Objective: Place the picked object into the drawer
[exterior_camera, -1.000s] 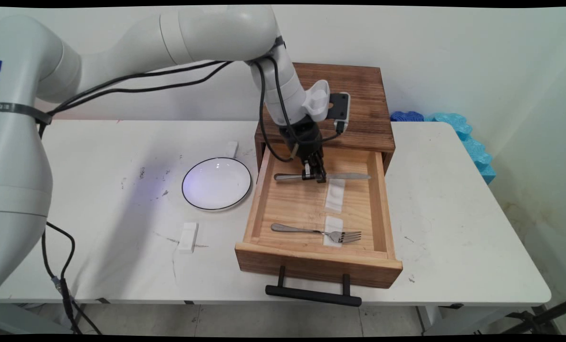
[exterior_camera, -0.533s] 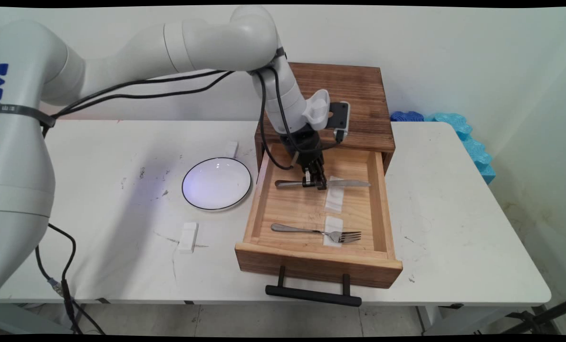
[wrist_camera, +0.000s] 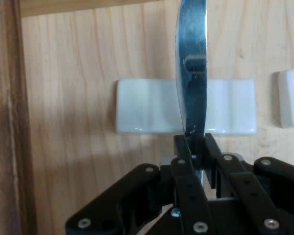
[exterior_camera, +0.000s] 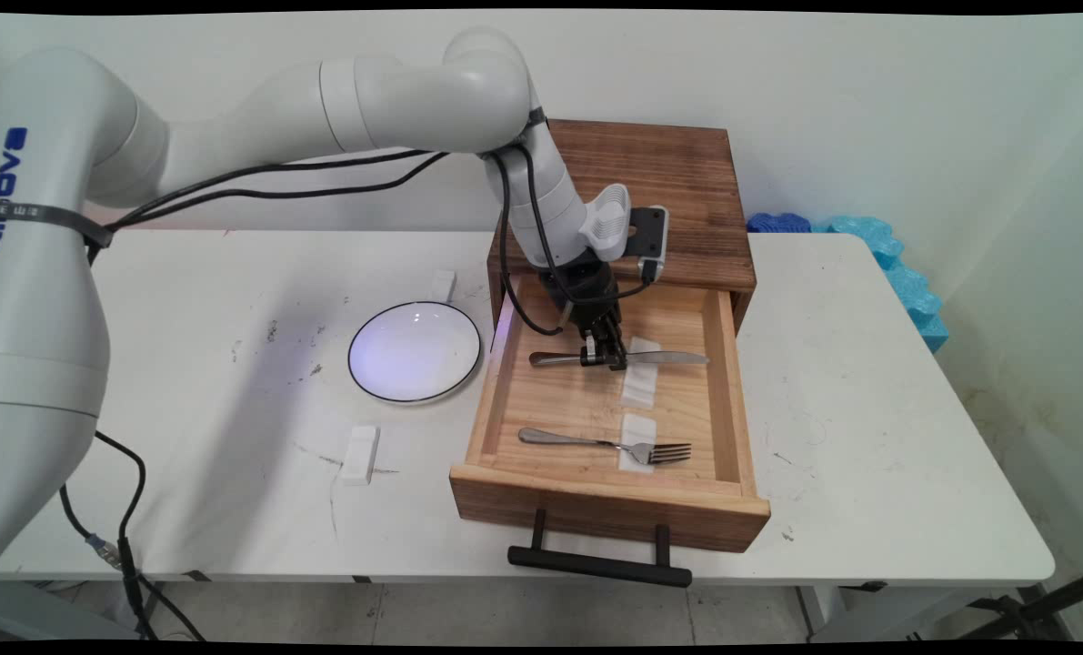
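While the tool (exterior_camera: 603, 357) is reaching down into the open wooden drawer (exterior_camera: 730, 382), its two fingers (wrist_camera: 185, 147) are pinching a table knife (exterior_camera: 664, 358) near the join of handle and blade, holding it level across the drawer's far half. In the hand view the knife's blade (wrist_camera: 191, 68) is running straight away from the tool and crossing over a white rest (wrist_camera: 137, 113) on the drawer floor. A fork (exterior_camera: 605, 444) is lying in the near half of the drawer, and a white plate (exterior_camera: 414, 352) is sitting on the table (exterior_camera: 195, 364) just beside the drawer.
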Controlling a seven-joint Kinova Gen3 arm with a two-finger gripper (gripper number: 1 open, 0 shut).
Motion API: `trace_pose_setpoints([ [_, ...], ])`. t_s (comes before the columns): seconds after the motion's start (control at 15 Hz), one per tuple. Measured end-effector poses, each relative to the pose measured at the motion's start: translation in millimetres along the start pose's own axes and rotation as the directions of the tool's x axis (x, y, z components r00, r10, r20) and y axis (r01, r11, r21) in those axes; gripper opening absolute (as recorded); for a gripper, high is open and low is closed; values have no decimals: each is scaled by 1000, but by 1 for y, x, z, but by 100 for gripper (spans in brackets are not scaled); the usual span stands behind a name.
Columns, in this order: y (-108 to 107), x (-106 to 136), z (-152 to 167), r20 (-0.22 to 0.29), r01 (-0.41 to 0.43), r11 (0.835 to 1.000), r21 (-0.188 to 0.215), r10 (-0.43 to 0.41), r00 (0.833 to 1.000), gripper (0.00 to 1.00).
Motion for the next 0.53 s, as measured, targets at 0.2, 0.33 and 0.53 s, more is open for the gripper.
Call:
trace_pose_setpoints([
  [0.2, -1, -1, 3, -7, 3, 1000, 9, -2, 1000, 0],
  [0.33, -2, -2, 5, -12, 4, 1000, 15, -4, 1000, 0],
  [0.53, -2, -4, 6, -19, 8, 1000, 23, -7, 1000, 100],
])
